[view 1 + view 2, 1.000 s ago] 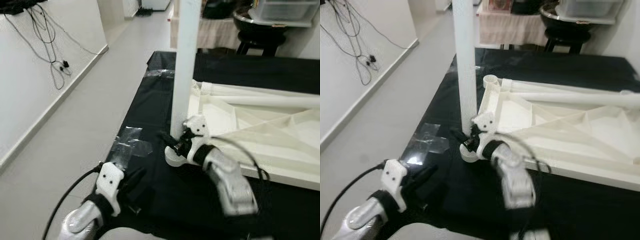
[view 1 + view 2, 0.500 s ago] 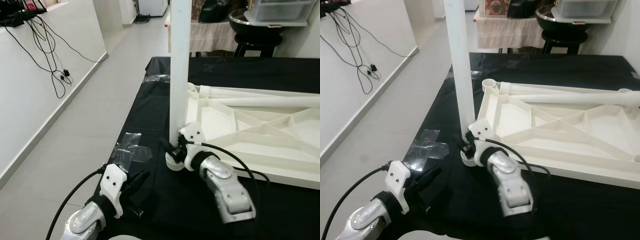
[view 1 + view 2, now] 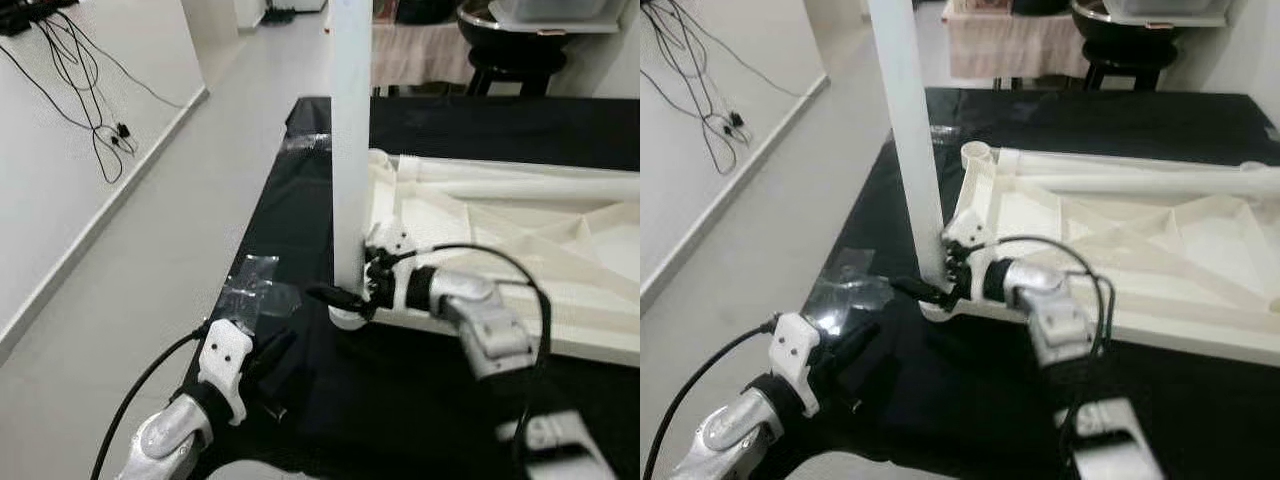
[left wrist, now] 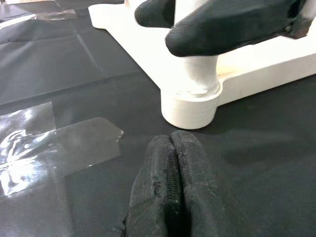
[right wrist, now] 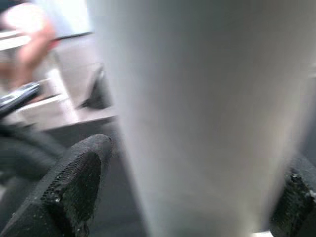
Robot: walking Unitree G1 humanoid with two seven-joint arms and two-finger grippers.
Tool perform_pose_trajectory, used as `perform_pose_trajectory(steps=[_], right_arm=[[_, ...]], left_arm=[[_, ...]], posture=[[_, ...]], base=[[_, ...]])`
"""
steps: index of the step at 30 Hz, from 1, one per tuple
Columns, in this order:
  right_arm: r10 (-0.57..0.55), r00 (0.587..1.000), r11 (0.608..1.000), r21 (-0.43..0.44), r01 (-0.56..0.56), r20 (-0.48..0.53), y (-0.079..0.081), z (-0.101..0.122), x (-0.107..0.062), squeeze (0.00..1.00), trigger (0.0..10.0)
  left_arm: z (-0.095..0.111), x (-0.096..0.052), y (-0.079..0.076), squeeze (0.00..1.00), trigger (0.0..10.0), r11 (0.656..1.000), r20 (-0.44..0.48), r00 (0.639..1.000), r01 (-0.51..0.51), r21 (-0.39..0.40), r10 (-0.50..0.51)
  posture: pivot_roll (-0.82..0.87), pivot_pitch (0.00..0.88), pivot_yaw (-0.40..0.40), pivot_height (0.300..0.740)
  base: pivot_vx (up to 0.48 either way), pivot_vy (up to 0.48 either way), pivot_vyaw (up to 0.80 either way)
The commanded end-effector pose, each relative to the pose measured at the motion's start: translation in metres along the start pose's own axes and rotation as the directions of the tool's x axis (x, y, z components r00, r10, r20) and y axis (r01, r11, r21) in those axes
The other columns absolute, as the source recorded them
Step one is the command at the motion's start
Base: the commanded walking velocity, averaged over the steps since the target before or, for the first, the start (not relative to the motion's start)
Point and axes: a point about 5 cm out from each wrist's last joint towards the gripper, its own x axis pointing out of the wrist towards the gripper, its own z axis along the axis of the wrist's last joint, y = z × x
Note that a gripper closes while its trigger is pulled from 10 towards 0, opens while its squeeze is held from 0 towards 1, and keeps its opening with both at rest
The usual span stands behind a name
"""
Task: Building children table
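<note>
1. Left eye view. The white table leg (image 3: 350, 150) stood upright in the corner socket (image 3: 348, 312) of the upturned white table top (image 3: 520, 235), which lay on the black-covered bench (image 3: 420, 390). The right gripper (image 3: 352, 292) was open around the leg just above the socket. Against half a second earlier, the right forearm had swung from below the leg to come in from the side, across the table top's rim; the leg itself had not visibly shifted. Judged: a reset between twisting or seating strokes, the leg most likely being tightened into its socket. The left gripper (image 3: 272, 362) lay low on the bench, near the clear tape patch (image 3: 260, 290), much as before.

2. Right eye view. Same arrangement. A second socket (image 3: 978, 153) at the far corner stood empty, and a loose leg (image 3: 1140, 182) lay across the table top. Judged: further legs remained to fit, the build at an early stage.

3. Left wrist view. The left gripper's fingers (image 4: 170, 192) were pressed together with nothing between them, pointing at the socket. The right gripper's black fingers (image 4: 232, 24) were seen open about the leg's base.

4. Right wrist view. The leg's pale shaft (image 5: 197, 113) sat blurred between the two finger pads (image 5: 74, 182), one pad at either side, with a gap between pad and leg.
</note>
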Motion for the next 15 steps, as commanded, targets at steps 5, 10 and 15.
perform_pose_trajectory(steps=[5,10,15], right_arm=[[0.104,0.995,0.993,0.050,-0.104,0.005,-0.008,-0.001,0.007,0.00,10.0],[0.142,0.990,0.987,0.078,-0.142,0.009,-0.010,-0.001,0.008,0.00,4.9],[0.180,0.983,0.979,0.095,-0.182,0.028,-0.013,-0.003,0.003,0.00,0.0]], left_arm=[[-0.004,-0.003,-0.002,0.00,10.0,1.000,-0.017,1.000,-0.004,-0.005,0.004],[-0.004,-0.003,-0.003,0.00,10.0,1.000,-0.018,1.000,-0.005,-0.006,0.004],[-0.004,-0.004,-0.004,0.00,10.0,1.000,-0.018,1.000,-0.005,-0.007,0.005]], posture=[[0.01,0.136,0.028,0.740],[0.01,0.139,0.027,0.740],[0.01,0.138,0.030,0.740]], base=[[0.000,0.000,0.00],[0.000,0.000,0.00],[0.000,0.000,0.00]])
